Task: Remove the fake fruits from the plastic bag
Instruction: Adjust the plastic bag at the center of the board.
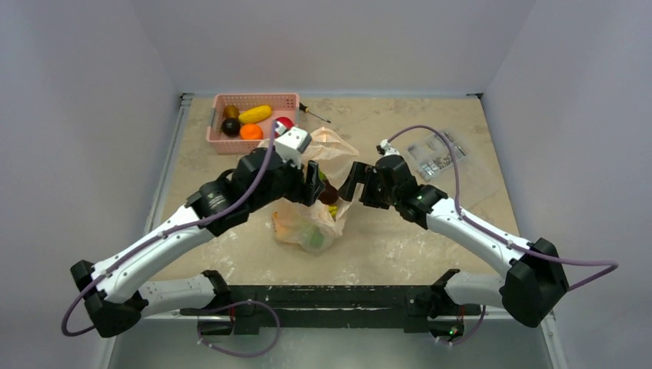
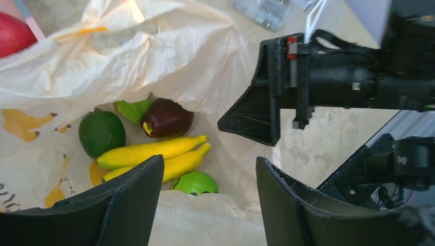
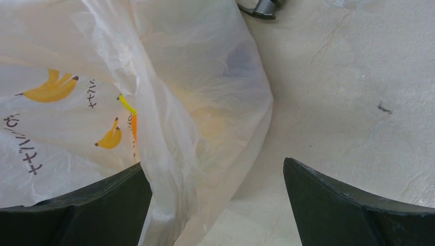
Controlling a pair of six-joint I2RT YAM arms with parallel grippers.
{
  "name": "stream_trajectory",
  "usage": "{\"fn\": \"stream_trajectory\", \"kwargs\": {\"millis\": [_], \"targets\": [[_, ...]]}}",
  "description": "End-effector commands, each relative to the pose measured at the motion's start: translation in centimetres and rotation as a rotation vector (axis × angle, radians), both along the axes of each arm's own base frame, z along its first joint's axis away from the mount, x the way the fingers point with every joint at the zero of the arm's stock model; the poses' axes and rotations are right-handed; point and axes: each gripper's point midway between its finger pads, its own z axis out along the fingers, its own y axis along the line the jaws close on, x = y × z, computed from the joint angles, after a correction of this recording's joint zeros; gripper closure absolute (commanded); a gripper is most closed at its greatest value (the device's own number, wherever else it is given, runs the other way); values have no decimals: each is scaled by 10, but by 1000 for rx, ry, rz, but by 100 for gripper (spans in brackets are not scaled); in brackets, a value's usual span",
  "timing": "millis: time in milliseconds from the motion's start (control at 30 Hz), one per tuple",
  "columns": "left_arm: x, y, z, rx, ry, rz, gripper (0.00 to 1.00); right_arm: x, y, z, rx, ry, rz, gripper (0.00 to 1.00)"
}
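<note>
The plastic bag (image 1: 288, 223) lies crumpled mid-table with its mouth gaping between both grippers. In the left wrist view the bag (image 2: 169, 46) holds the fake fruits: a yellow banana bunch (image 2: 154, 154), a dark maroon fruit (image 2: 166, 118), a dark green fruit (image 2: 101, 132) and a bright green ball (image 2: 196, 182). My left gripper (image 2: 208, 205) hovers open over the bag's near rim, holding nothing. My right gripper (image 3: 218, 205) is open at the bag's right side. A fold of the bag (image 3: 154, 133) hangs loose by its left finger. In the top view the left gripper (image 1: 315, 184) and right gripper (image 1: 354, 181) face each other closely.
A pink basket (image 1: 254, 101) at the back left holds several other fruits, among them a red apple (image 2: 13, 33). A screwdriver (image 1: 315, 114) lies beside it. A flat clear packet (image 1: 434, 157) of small parts sits at the right. Grey walls enclose the table.
</note>
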Motion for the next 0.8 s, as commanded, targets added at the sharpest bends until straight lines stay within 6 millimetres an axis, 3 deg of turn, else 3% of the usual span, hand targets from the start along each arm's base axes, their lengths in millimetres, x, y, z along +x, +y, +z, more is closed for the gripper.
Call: {"fn": "stream_trajectory", "kwargs": {"millis": [0, 100, 200, 267, 367, 433, 533, 633, 767], "targets": [[18, -6, -10, 67, -18, 43, 38, 5, 18, 13, 35, -78, 5, 10], [16, -9, -47, 112, 45, 38, 44, -3, 25, 6, 43, -83, 29, 24], [4, -8, -91, 139, 166, 37, 48, -7, 14, -18, 6, -65, -5, 36], [-6, -5, -125, 136, 257, 64, 54, -11, 2, -33, -27, -61, -37, 57], [-20, -5, -166, 97, 344, 85, 60, -17, -30, -54, -80, -64, -151, 100], [-25, -14, -186, 64, 390, 73, 63, -24, -55, -67, -106, -66, -237, 100], [-30, -49, -197, 104, 425, -5, 64, -32, -92, -68, -132, -107, -361, 100], [-23, -89, -186, 136, 421, -64, 66, -37, -108, -51, -107, -171, -403, 100], [-11, -120, -172, 117, 403, -87, 66, -39, -115, -38, -136, -201, -387, 100]]}}
